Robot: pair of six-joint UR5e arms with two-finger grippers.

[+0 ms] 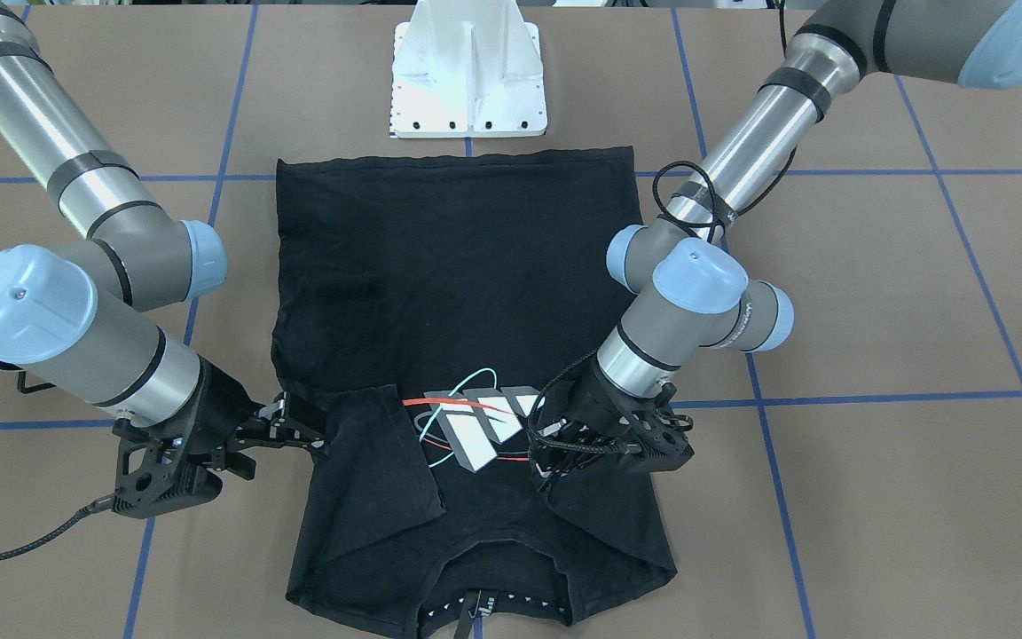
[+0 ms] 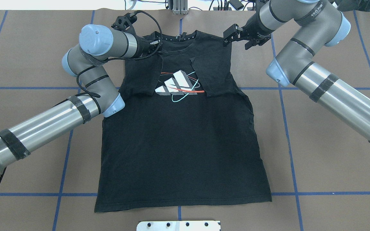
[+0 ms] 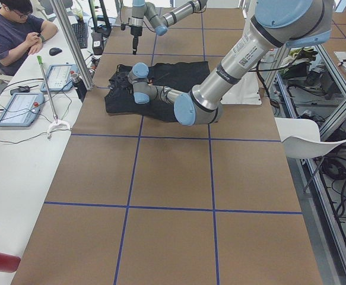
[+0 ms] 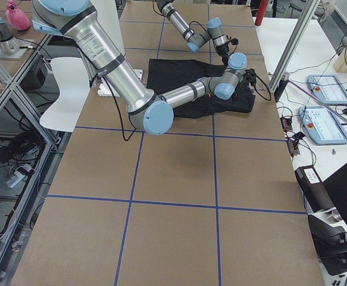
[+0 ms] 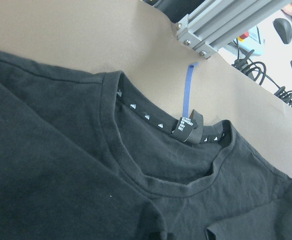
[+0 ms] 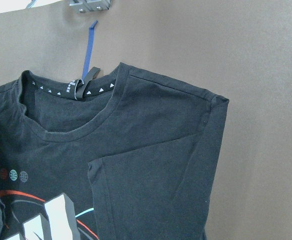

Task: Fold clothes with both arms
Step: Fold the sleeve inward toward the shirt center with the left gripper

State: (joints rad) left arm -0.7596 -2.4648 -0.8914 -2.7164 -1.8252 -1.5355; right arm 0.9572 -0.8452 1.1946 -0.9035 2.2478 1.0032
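Item: one black short-sleeved cotton T-shirt (image 2: 178, 144), spread flat on the brown table (image 2: 316, 144) marked with blue tape lines. Orientation: printed side up, hem towards the white pedestal base (image 1: 469, 80), ribbed collar (image 2: 178, 37) at the far edge on the operators' side. Print: grey, red and teal orbit-style logo (image 2: 178, 85) across the chest, partly covered on both sides. Condition: both sleeves lie turned inward over the chest, one flap (image 2: 143, 75) on the robot's left and one flap (image 2: 212, 75) on its right; body and hem are unfolded. Left pincer (image 1: 549, 457): low over the inner edge of the left flap, beside the logo; its fingers are closed. Right pincer (image 1: 307, 430): at the outer shoulder edge of the shirt, its fingers seemingly parted with no cloth between them. Also seen: a seated person (image 3: 12, 29) at a side desk beyond the table's far side.
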